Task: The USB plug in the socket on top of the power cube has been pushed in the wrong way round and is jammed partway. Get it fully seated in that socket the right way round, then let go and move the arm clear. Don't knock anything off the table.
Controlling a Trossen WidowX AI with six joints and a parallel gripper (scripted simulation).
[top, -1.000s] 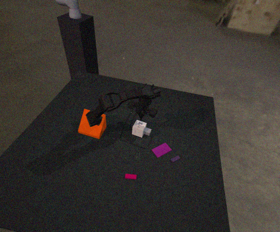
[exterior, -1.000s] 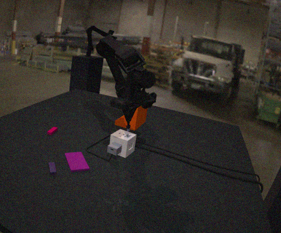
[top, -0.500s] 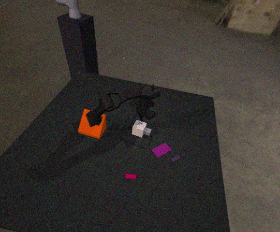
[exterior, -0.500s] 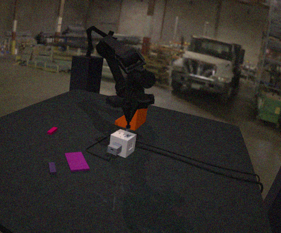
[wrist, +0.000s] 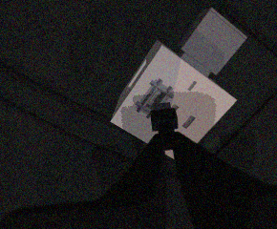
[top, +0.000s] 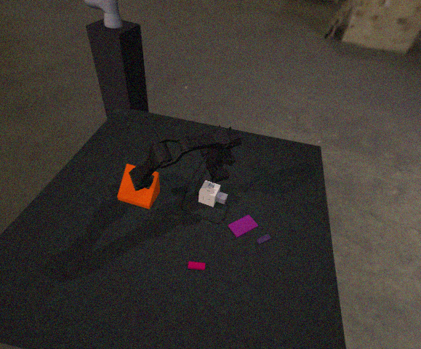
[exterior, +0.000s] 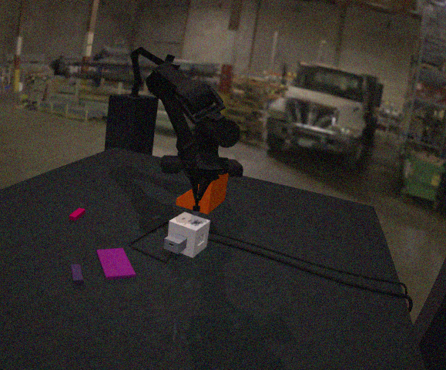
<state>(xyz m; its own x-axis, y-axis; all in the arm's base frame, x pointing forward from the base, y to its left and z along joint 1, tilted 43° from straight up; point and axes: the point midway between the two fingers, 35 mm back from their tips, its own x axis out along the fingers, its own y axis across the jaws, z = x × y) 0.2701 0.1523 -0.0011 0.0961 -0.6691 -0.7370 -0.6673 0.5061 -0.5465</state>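
Observation:
The white power cube (top: 205,195) (exterior: 194,243) (wrist: 165,61) stands on the dark table. A light-grey block (top: 222,198) (exterior: 175,243) (wrist: 216,40) sticks out of one side. The grey-framed socket (top: 211,185) (wrist: 154,96) shows on top. My gripper (top: 218,177) (exterior: 196,204) (wrist: 167,139) is shut on the small black USB plug (exterior: 196,208) (wrist: 163,119) and holds it a little above the cube's top, off to one side of the socket frame. The wrist view shows the cube turned diagonally to the fingers. The plug's underside is hidden.
An orange wedge block (top: 139,197) (exterior: 216,193) stands by the arm's base. A magenta slab (top: 243,225) (exterior: 115,263), a purple block (top: 263,238) (exterior: 77,273) and a pink-red block (top: 196,265) (exterior: 77,213) lie on the table. Thin dark cables run around the cube.

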